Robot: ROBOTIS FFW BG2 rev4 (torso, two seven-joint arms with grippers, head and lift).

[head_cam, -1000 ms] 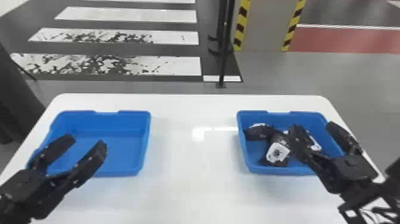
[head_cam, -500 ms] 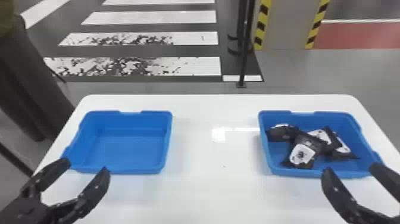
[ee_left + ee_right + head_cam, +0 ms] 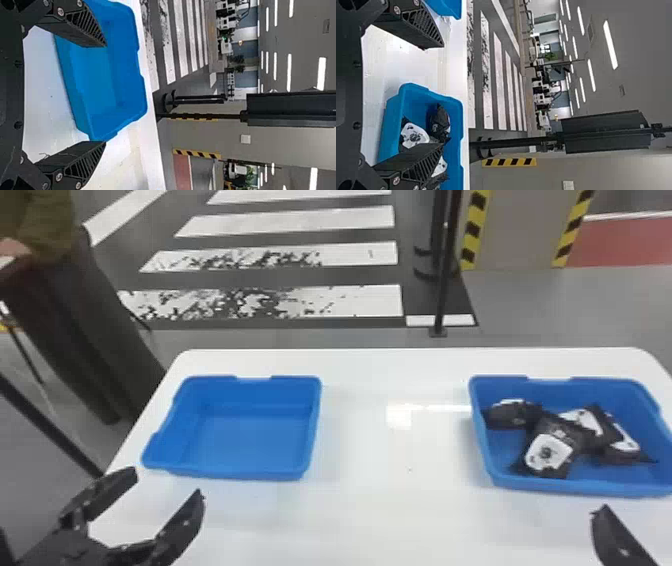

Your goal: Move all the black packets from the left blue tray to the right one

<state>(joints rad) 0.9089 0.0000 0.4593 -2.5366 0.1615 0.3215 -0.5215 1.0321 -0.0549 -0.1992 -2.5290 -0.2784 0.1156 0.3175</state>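
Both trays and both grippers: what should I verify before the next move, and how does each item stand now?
1. Left tray holds no packets: ok.
2. Visible packets lie within the right tray: ok.
3. Left gripper open, nothing between its fingers: ok.
4. Right gripper open, nothing between its fingers: ok.
5. Packets spread out singly: not ok, they overlap.
6. Full packet count: cannot tell, the heap may hide some.

The right gripper (image 3: 622, 540) has drawn back from over the right tray (image 3: 575, 487) to its near side, uncovering the packets (image 3: 550, 450). The left gripper (image 3: 165, 484) has backed off the left tray's (image 3: 250, 432) near corner. Both trays sit farther right in the head view.
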